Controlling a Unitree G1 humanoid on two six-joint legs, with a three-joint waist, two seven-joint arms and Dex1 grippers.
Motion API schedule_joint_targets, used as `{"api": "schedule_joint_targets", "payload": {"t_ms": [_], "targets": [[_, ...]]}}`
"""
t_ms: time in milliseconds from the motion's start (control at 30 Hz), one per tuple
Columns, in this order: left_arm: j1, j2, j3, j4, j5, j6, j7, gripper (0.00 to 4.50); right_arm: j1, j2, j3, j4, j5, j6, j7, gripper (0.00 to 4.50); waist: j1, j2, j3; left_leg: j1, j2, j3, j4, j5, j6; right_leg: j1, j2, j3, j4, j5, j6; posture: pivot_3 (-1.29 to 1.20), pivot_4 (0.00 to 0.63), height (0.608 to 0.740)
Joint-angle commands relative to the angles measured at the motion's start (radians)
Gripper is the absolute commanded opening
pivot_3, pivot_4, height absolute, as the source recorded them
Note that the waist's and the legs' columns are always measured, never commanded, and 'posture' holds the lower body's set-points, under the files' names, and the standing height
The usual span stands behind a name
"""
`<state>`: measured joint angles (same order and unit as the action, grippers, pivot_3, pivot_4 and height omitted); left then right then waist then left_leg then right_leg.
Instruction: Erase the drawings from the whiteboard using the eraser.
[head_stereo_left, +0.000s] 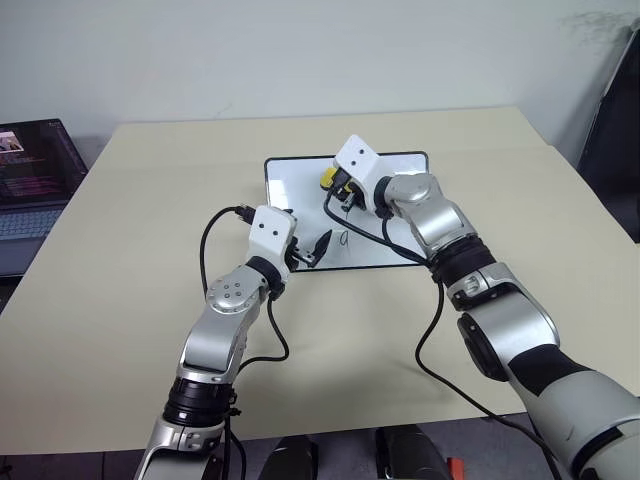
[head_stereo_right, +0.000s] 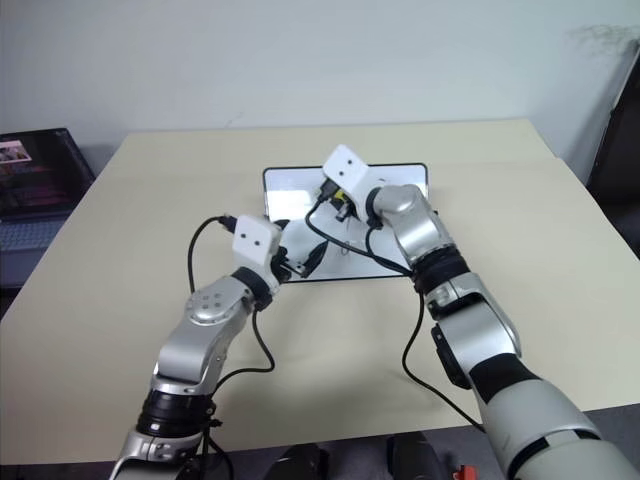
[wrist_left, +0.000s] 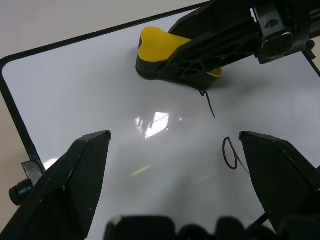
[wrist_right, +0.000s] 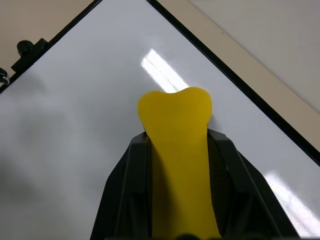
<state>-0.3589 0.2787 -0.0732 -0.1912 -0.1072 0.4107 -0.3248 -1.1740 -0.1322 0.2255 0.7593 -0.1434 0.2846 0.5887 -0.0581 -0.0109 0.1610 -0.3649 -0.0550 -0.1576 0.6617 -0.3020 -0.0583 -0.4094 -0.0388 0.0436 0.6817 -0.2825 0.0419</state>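
Observation:
The whiteboard (head_stereo_left: 295, 185) lies flat on the table, black-framed and glossy. My right gripper (head_stereo_left: 338, 186) is shut on the yellow eraser (wrist_left: 156, 44), whose dark underside appears to rest on the board near its middle. In the right wrist view the eraser (wrist_right: 175, 150) sticks out between the two black fingers. Of the drawings, a thin curved stroke (wrist_left: 209, 105) sits right beside the eraser and a loop like a 9 (wrist_left: 230, 152) lies nearer my left gripper. My left gripper (wrist_left: 173, 136) stands open over the board's front edge, nothing between its fingers.
A laptop (head_stereo_left: 35, 180) with a lit screen sits off the table's left side. A dark object (head_stereo_left: 615, 150) stands beyond the right edge. Small black knobs (wrist_left: 20, 192) stick out from the board's side. Cables hang from both wrists over the beige table (head_stereo_left: 140, 220).

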Motion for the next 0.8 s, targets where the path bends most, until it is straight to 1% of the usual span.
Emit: {"api": "schedule_joint_targets", "payload": {"t_ms": [33,233,400,633,800], "targets": [[-0.008,0.005,0.013,-0.045,-0.002,-0.002,-0.004,4.50,0.006,-0.012,-0.038,-0.142,0.031,0.038,-0.004,1.12,0.001,0.000,0.000,0.000,0.000,0.000,0.000,0.000,0.000,0.000,0.000,0.000,0.000,0.000,0.000,0.00,0.150,0.740],[-0.026,0.006,0.005,-0.025,-0.006,-0.008,-0.025,4.50,0.070,-0.067,-0.067,-0.358,0.055,0.162,-0.003,1.12,0.005,0.000,0.000,-0.002,0.000,0.000,-0.001,0.000,0.000,-0.002,-0.001,0.000,-0.002,0.000,0.000,0.00,0.150,0.740],[-0.043,0.009,0.004,-0.002,-0.008,-0.019,-0.044,4.50,0.125,-0.117,-0.081,-0.474,0.066,0.253,-0.012,1.12,0.007,0.000,0.000,-0.002,0.000,0.000,0.000,0.000,0.000,-0.002,-0.001,0.000,-0.001,0.000,0.000,0.00,0.150,0.740],[-0.036,0.021,0.000,-0.006,-0.020,-0.021,-0.100,4.50,0.199,-0.167,-0.095,-0.561,0.070,0.323,-0.025,1.12,0.007,0.000,0.000,-0.002,0.000,0.000,0.000,0.000,0.000,-0.002,0.000,0.000,-0.001,0.000,0.000,0.00,0.150,0.740],[0.002,0.036,-0.003,-0.040,-0.022,-0.011,-0.128,4.50,0.239,-0.175,-0.102,-0.621,0.083,0.370,-0.040,1.12,0.007,0.000,0.000,-0.002,0.000,0.000,-0.001,0.000,0.000,-0.002,0.000,0.000,-0.001,0.000,0.000,0.00,0.150,0.740]]}}
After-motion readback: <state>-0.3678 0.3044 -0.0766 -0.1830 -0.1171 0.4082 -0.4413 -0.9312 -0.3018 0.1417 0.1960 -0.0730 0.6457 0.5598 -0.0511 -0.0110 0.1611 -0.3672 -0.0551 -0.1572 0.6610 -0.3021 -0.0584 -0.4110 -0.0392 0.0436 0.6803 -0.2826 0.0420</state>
